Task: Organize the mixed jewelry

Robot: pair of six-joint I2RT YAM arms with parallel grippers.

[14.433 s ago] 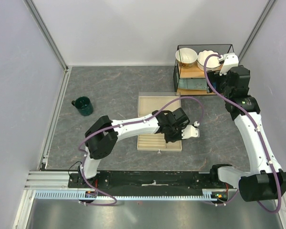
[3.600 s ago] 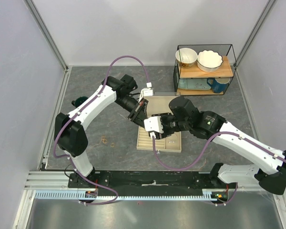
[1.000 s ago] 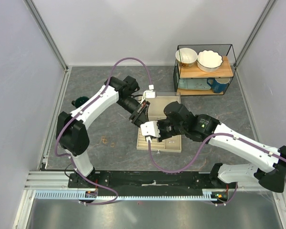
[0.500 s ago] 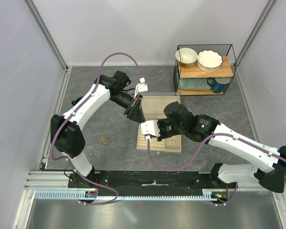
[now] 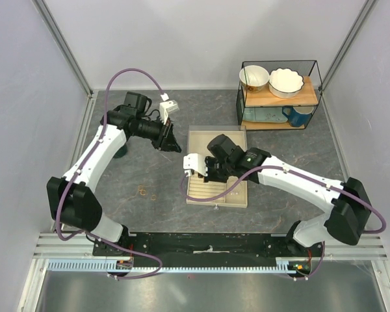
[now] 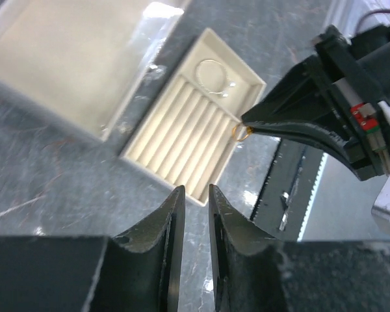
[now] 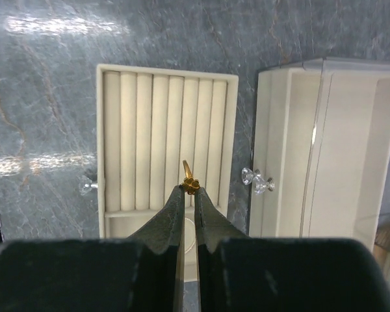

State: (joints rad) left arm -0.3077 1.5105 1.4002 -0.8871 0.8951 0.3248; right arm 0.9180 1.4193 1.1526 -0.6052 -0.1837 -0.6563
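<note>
Right wrist: tool point(image 7: 190, 190) tight on gold ring point(image 7: 190, 184)

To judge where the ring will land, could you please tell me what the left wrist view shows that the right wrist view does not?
Only the left wrist view shows the left claw, open and empty, the right claw side-on, and the silvery hoop in the end compartment of the slotted tray. Only the right wrist view looks straight down the right claw, placing the gold ring over the tray's ridged rows. Both show the tray and the ring pinched at the right claw's tips.
</note>
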